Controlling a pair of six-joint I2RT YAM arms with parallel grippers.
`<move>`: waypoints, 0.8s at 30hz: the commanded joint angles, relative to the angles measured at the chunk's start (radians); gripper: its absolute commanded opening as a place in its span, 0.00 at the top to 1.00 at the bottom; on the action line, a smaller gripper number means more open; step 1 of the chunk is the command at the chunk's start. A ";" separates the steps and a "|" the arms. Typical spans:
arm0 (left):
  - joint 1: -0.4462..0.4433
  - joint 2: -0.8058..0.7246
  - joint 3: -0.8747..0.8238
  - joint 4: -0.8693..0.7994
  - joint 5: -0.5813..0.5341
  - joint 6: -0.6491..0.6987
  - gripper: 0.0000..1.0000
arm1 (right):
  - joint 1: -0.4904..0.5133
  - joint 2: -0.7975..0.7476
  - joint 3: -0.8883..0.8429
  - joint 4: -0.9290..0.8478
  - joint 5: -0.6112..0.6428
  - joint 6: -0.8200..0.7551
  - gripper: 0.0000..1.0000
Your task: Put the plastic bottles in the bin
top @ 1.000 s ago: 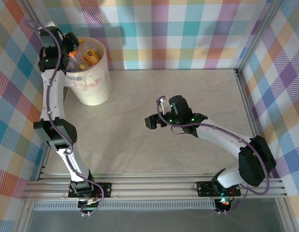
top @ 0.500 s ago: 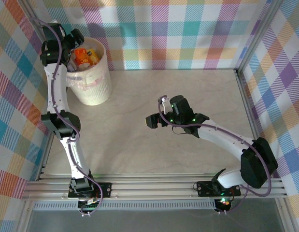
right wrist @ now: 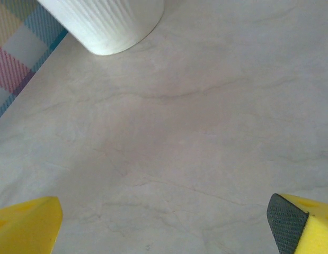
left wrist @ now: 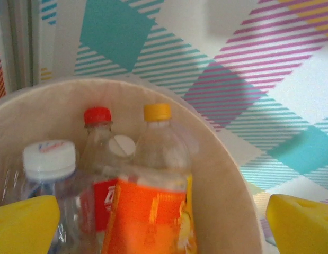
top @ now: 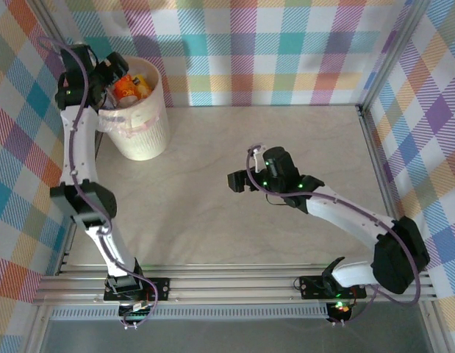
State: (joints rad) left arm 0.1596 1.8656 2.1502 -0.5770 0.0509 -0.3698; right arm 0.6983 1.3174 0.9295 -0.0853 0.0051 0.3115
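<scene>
The bin (top: 148, 136) stands at the table's back left corner, a round cream-white basket with its liner folded over the rim. Several plastic bottles (top: 129, 87) lie inside it. In the left wrist view an orange-labelled bottle with a yellow cap (left wrist: 153, 211) stands beside a red-capped bottle (left wrist: 97, 115) and behind a white-capped bottle (left wrist: 49, 159), against the bin's inner wall (left wrist: 224, 180). My left gripper (top: 108, 75) hangs open over the bin's left rim, its yellow fingertips (left wrist: 23, 225) well clear of the orange bottle. My right gripper (top: 234, 181) is open above bare table, holding nothing.
The bin's ribbed outer wall (right wrist: 111, 21) shows at the top left of the right wrist view, above the marbled table top (right wrist: 179, 132). Plaid walls (top: 286, 51) close the back and sides. An aluminium rail (top: 234, 283) runs along the near edge.
My left gripper opened and let the orange-labelled bottle go into the bin. The right gripper drifted slightly to the right, still open.
</scene>
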 commanded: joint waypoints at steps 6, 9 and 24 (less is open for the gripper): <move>-0.016 -0.468 -0.504 0.290 0.098 0.003 0.00 | -0.061 -0.175 -0.133 0.119 0.265 -0.080 0.00; -0.017 -0.621 -0.674 0.335 0.072 0.025 0.00 | -0.120 -0.224 -0.184 0.148 0.302 -0.102 0.00; -0.018 -1.133 -1.353 0.217 -0.302 -0.013 0.00 | -0.465 -0.192 -0.425 0.359 0.560 -0.225 0.00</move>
State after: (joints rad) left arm 0.1463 0.7670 0.8639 -0.3180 -0.1116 -0.3679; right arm 0.2600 1.0969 0.5461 0.1600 0.4656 0.1123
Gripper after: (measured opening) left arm 0.998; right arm 0.996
